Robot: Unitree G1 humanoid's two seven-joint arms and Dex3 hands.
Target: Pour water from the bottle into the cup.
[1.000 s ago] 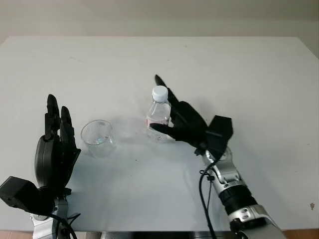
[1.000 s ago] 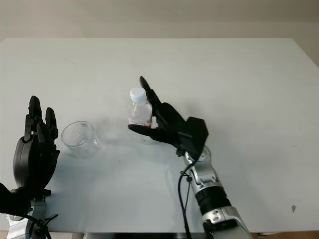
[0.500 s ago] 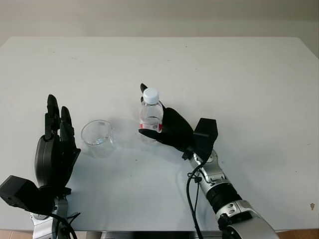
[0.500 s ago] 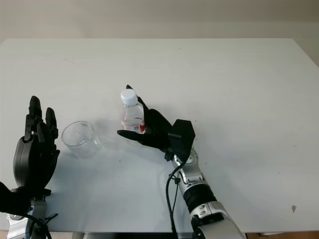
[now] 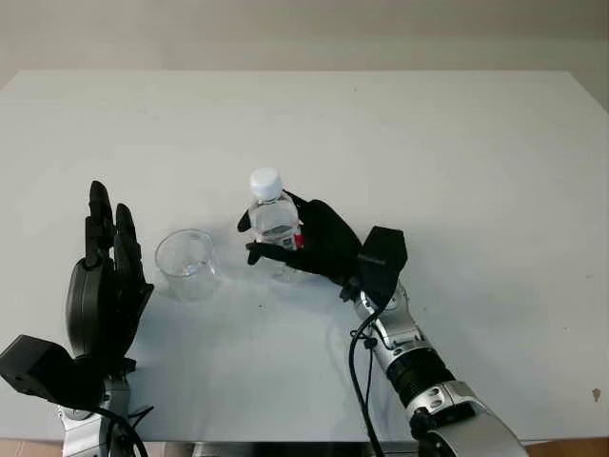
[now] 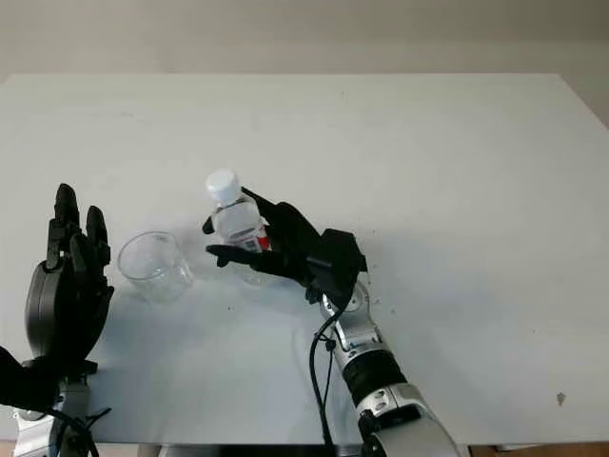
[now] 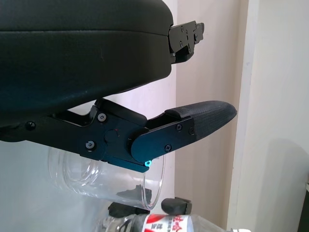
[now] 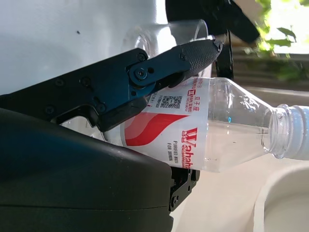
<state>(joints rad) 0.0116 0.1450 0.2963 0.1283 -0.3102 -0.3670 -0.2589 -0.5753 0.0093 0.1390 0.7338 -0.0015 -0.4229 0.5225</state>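
Observation:
A small clear water bottle (image 5: 273,219) with a white cap and a red-and-white label sits in my right hand (image 5: 303,240), whose fingers are shut around its body (image 8: 193,130). It is still on the white table (image 5: 457,152) and tilts slightly left toward the cup. The clear plastic cup (image 5: 186,264) stands upright on the table just left of the bottle, a short gap apart. My left hand (image 5: 103,286) is open at the near left, beside the cup and not touching it; the cup (image 7: 106,179) appears past its fingers.
The table's far edge meets a pale wall at the top. Bare tabletop stretches to the right and behind the bottle.
My right hand closed on the bottle and moved it left toward the cup, tilting it a little. The left hand and the cup have not moved.

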